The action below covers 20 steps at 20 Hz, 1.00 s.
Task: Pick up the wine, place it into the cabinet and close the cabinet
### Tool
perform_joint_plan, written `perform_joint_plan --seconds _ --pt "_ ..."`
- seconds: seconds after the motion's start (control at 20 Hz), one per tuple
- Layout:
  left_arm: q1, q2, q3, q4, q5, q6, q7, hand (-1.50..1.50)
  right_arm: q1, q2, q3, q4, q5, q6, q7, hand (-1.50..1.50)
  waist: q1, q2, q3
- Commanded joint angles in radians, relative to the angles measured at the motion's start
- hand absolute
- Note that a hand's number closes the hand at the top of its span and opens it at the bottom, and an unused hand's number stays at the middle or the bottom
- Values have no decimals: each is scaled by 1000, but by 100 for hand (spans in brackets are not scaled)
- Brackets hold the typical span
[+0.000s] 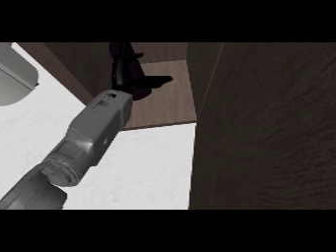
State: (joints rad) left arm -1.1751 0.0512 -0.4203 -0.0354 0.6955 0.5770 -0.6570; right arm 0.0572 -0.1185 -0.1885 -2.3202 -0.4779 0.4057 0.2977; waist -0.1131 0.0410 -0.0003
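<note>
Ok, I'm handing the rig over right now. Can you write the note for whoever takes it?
Left hand: reached into the open cabinet, above its shelf; grip cannot be made out.
Right hand: not in view.
Wine: seems to be the dark shape at the left hand, inside the cabinet; hard to tell apart from the hand.
Door: wide open, at the right.
Done: wine off the counter and brought to the cabinet.
Left: confirm it stands on the shelf, pull the hand out, close the door.
</note>
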Motion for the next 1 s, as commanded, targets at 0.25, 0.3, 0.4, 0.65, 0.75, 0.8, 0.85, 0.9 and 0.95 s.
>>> perform_joint_plan --seconds 0.25,0.3,0.4,0.65,0.75,0.8,0.85,0.9,0.95 --pt "-21 -19 26 10 6 -41 -9 -150 4 10 17 -9 13 8 -10 -150 14 -3 -1" --pt "17 -46 40 -1 19 -26 -70 -150 21 4 -6 10 1 28 -30 -150 10 -1 -1" --pt "-14 -28 39 5 12 -37 -46 -150 9 -3 -7 27 -12 21 -13 -150 21 -5 -1" --pt "26 -51 55 -87 24 -39 -91 -150 -30 7 25 17 27 -15 13 -150 25 -13 -1" --pt "77 -51 72 -80 36 -83 -167 -150 -68 4 16 22 16 -50 34 -150 35 -9 -2" --pt "115 -51 64 -149 45 -58 -163 -150 10 3 9 -25 -7 -12 22 -150 20 -20 -1" --pt "84 -51 65 -134 37 -87 -176 -150 -16 9 33 -8 17 -29 38 -150 38 -19 -1" --pt "60 -51 67 -164 50 -75 -138 -150 12 17 19 -32 5 -23 21 -150 31 -22 -1" --pt "106 -51 34 -236 52 -58 -143 -150 -46 -5 11 14 5 -43 45 -150 34 -25 -1"
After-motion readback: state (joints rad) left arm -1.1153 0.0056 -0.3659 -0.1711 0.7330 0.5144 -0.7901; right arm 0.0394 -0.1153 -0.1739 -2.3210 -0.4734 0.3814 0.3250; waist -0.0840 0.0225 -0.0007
